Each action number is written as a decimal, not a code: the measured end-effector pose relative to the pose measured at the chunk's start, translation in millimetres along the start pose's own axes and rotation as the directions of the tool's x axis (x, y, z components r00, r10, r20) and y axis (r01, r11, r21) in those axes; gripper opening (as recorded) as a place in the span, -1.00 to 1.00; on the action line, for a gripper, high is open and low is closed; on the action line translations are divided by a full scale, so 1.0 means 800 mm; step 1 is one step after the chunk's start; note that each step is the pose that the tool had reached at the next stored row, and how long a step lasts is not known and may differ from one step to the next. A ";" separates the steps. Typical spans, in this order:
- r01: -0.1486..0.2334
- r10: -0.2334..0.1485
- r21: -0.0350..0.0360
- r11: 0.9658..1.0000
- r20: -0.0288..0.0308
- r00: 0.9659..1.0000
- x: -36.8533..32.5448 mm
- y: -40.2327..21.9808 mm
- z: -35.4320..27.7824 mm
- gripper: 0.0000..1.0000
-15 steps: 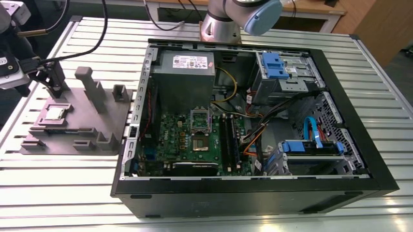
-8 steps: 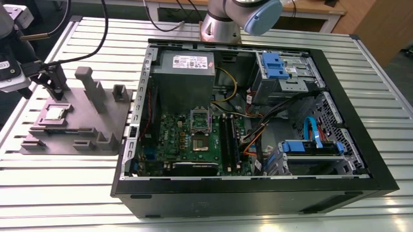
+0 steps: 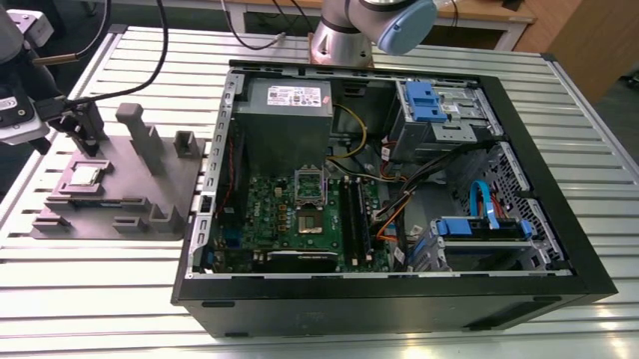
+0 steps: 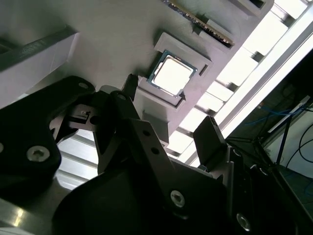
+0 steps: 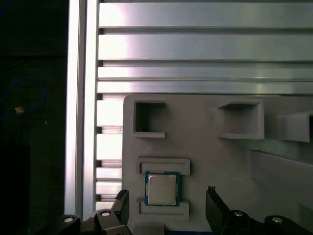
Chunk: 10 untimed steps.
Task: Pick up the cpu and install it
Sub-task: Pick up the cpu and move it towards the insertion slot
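1. Gripper (image 5: 167, 199) released, jaws spread wide, nothing held; in both wrist views its fingers (image 5: 122, 201) sit either side of the cpu (image 5: 162, 189) w/o touching it
2. Cpu lies flat, silvery top up, in a shallow seat on the grey plastic plate (image 5: 210, 161), btwn two raised ledges
3. Exterior view: plate rests on the slatted aluminium table (image 3: 100, 284), just beside the open pc case (image 3: 399, 295), on the exterior view's left
4. Green motherboard (image 3: 289, 217) lies inside the case, well apart from the cpu
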<state>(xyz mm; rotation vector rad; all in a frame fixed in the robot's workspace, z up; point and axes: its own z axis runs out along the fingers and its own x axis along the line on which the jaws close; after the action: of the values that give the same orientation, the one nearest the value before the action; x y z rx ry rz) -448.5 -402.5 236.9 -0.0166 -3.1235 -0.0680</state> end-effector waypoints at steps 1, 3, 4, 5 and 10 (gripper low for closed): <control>0.000 0.000 0.000 1.000 0.000 1.000 0.0000 -0.0001 0.0023 0.44; -0.001 0.001 0.000 1.000 0.000 1.000 -0.0001 -0.0007 0.0069 0.44; -0.001 0.001 0.000 1.000 0.000 1.000 -0.0002 -0.0011 0.0091 0.44; -0.003 0.003 0.000 1.000 0.000 1.000 -0.0002 -0.0014 0.0113 0.44; -0.013 0.013 0.000 1.000 0.000 1.000 -0.0004 -0.0025 0.0226 0.44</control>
<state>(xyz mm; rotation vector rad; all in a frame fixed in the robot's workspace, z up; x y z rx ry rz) -448.5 -403.8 218.7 -0.0372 -3.1235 -0.0680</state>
